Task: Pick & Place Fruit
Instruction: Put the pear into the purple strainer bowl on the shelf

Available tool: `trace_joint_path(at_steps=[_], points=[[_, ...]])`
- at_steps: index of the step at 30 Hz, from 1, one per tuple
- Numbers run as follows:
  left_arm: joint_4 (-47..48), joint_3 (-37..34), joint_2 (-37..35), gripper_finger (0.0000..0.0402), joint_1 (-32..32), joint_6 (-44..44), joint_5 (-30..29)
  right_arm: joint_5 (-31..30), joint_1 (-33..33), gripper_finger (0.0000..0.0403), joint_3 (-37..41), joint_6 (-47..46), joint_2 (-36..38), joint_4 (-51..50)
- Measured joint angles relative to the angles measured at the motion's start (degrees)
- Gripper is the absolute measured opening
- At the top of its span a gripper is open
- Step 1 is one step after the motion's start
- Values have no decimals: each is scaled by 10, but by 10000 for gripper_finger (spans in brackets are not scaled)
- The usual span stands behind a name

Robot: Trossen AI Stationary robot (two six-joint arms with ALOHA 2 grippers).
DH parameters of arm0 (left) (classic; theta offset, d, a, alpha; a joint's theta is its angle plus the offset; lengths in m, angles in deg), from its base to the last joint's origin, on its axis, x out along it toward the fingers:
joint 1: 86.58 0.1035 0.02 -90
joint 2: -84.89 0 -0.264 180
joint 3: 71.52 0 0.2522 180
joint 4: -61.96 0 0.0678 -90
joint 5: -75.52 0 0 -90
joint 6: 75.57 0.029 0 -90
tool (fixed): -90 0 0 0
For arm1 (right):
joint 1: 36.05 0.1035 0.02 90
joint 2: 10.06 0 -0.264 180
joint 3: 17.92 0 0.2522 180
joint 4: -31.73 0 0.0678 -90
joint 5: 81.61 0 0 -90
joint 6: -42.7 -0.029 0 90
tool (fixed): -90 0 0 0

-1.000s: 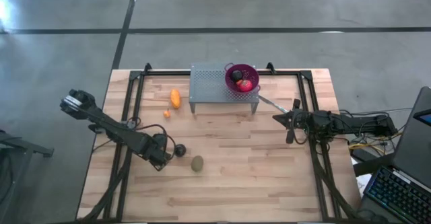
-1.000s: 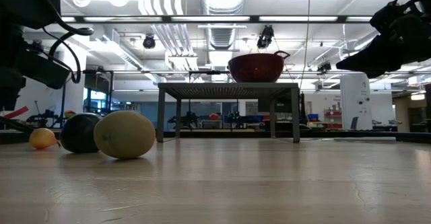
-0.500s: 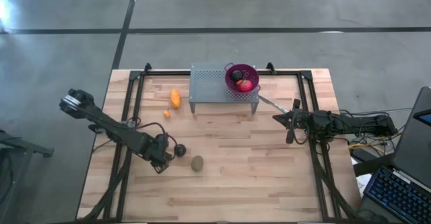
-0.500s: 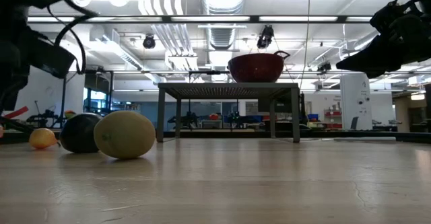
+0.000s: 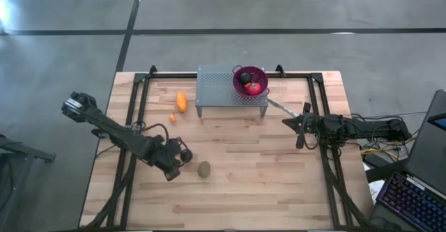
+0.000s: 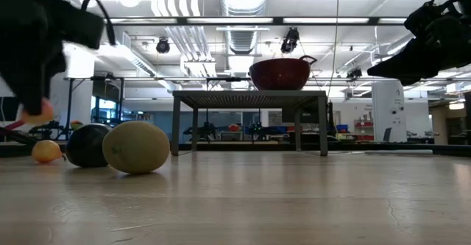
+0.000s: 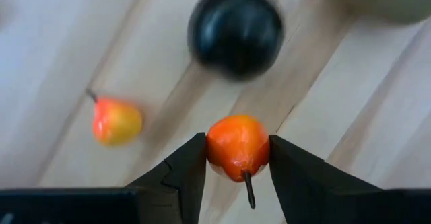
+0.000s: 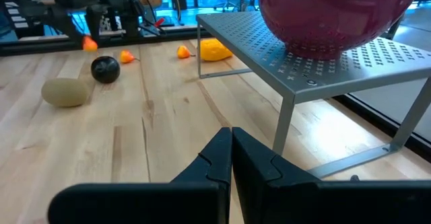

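Spanning the scene, the wooden worktop [image 5: 265, 183] carries a grey perforated stand [image 5: 223, 93] with a purple bowl [image 5: 249, 79] on it. The right claw [image 5: 298, 131] waits pinched together near the stand. The left claw [image 7: 236, 173] clamps a small orange fruit [image 7: 237, 146] above the boards, to the side of a black ball [image 7: 236, 32], beside a brown-green oval [image 5: 203, 169].

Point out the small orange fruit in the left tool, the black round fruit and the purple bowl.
small orange fruit [image 7: 237, 146], left wrist view, its middle.
black round fruit [image 7: 236, 31], left wrist view, its middle.
purple bowl [image 8: 323, 23], right wrist view, its perforated wall.
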Motion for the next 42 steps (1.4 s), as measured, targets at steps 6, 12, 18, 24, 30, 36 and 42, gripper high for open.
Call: trace_joint_path(at_steps=[6,12,18,24,30,36,42], points=[[-1,32,0,156,0,38,-91,0,0,8,0,2,0,0],[-10,53,0,156,0,78,-185,0,0,8,0,7,0,0],[-61,55,0,156,0,130,-262,0,0,8,0,9,0,1],[-144,55,0,156,0,218,-323,0,0,8,0,-40,0,19],[-270,44,0,156,1,334,-348,4,0,8,5,-39,0,77],[-425,2,0,156,11,448,-348,5,0,8,8,-100,-1,143],[-598,-59,0,156,45,524,-302,50,0,9,24,-89,-4,196]])
